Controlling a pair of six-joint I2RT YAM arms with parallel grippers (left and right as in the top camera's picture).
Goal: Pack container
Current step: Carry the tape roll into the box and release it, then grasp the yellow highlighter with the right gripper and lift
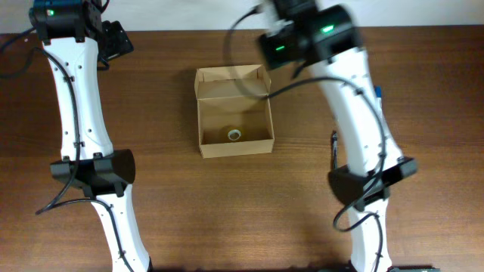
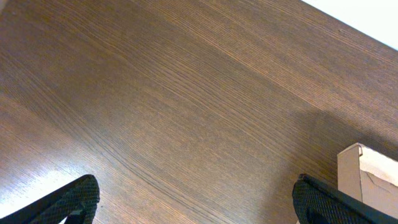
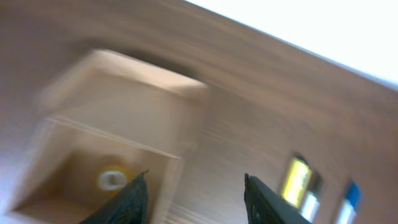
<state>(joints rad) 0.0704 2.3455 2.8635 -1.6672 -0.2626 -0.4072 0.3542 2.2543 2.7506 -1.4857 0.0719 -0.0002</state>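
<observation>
The box [image 1: 234, 113] sits open at the middle of the table [image 1: 174, 211] between the 2 arms, with its lid flap open at the far side and 1 small pale ring [image 1: 234, 134] on its floor. The left tool [image 2: 196, 202] hangs spread and empty over bare wood, well to the left of the box. The right tool [image 3: 196, 199], blurred, is also spread and empty above the box's right edge.
</observation>
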